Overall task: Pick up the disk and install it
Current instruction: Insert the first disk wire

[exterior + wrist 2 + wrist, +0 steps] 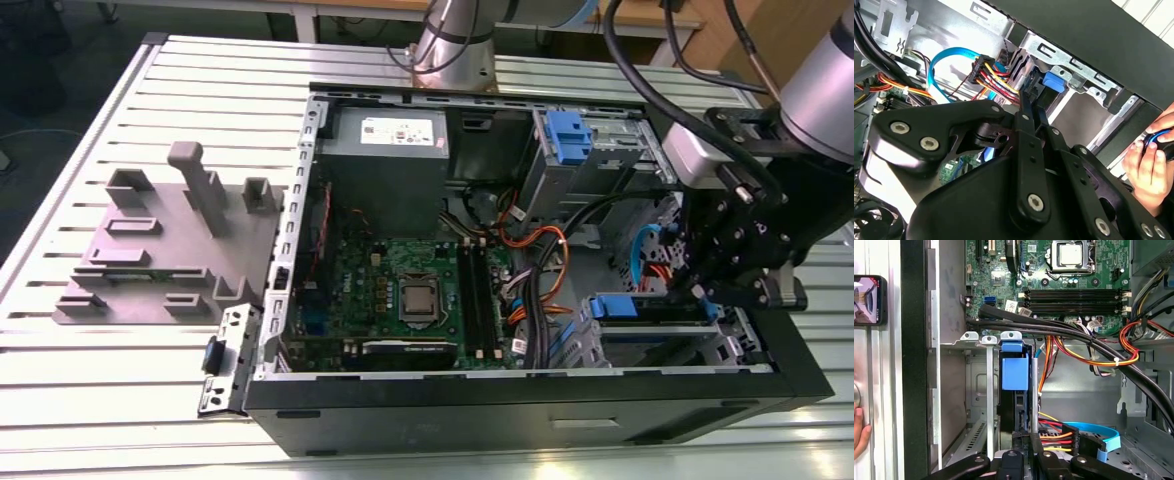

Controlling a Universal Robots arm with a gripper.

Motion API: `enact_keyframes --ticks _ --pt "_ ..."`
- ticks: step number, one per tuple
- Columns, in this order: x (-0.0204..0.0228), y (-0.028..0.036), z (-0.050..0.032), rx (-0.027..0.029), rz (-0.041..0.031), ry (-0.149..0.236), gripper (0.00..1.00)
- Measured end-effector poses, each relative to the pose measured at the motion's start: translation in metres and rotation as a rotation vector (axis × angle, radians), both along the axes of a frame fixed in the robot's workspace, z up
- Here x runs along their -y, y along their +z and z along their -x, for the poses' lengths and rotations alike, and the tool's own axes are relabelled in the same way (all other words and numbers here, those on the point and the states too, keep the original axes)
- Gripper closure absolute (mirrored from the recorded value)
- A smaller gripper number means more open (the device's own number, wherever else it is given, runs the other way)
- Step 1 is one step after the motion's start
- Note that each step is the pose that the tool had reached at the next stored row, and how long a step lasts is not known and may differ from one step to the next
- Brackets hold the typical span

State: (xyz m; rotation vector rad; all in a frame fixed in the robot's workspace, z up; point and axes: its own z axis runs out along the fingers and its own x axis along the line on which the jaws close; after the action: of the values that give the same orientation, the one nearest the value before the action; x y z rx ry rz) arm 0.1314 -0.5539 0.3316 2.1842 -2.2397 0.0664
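The disk [1015, 367] stands edge-on in a metal drive bay at the corner of the open computer case [534, 405], its blue plastic frame toward the motherboard. In the exterior view its blue tab [617, 306] sits on the bay at the case's lower right. My gripper [1024, 446] is at the disk's near end, fingers [1025, 115] drawn narrowly together on its edge. In the second wrist view the blue tab [1054, 81] lies just beyond the gripper [1030, 100]. The exterior view shows the gripper [701, 290] low inside the case by its right wall.
Orange, red, black and blue cables [1094, 355] run close beside the bay. The motherboard [400, 290] and power supply [387, 150] occupy the case's left part. Another blue bracket [567, 135] sits in the upper bay. A grey fixture [160, 250] lies left of the case. A hand [1149, 160] is outside the case wall.
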Motion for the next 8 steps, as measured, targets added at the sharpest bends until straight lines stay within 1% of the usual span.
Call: enact_keyframes --ticks 6,8 --pt "0.0000 -0.0047 0.0000 -0.0001 0.0006 -0.002 0.83" --pt "0.0000 -0.0052 0.0000 -0.0001 0.0006 -0.002 0.83"
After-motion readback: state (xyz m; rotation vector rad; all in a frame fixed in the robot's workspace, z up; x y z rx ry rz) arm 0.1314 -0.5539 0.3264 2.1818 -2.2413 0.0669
